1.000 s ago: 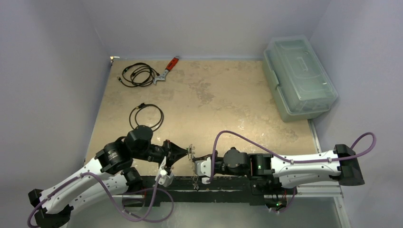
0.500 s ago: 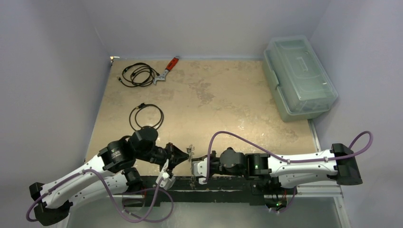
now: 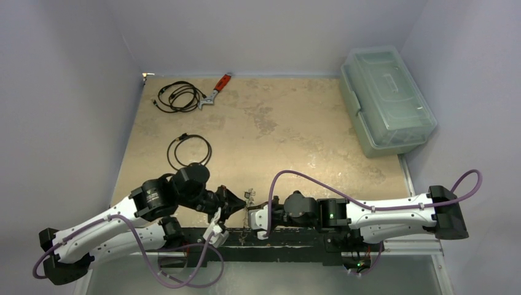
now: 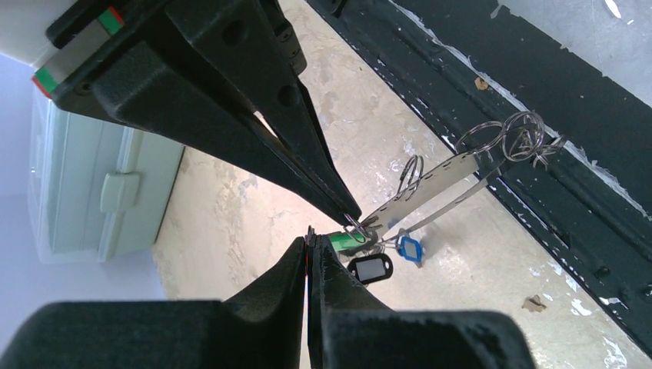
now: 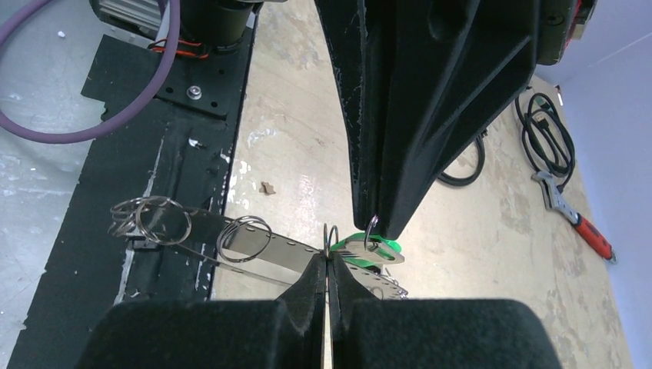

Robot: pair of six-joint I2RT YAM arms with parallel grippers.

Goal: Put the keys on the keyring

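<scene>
L gripper (image 3: 238, 200) nips green key (image 4: 342, 241), R gripper (image 3: 249, 214) nips keyring (image 4: 430, 184), over table (image 3: 295, 123) near edge; open top beyond.

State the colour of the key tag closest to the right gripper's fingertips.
Green. The key tag shows best in the right wrist view.

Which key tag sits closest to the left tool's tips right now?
The green tag, tucked right at the left tool tips; the dark tag and blue tag hang farther out.
</scene>
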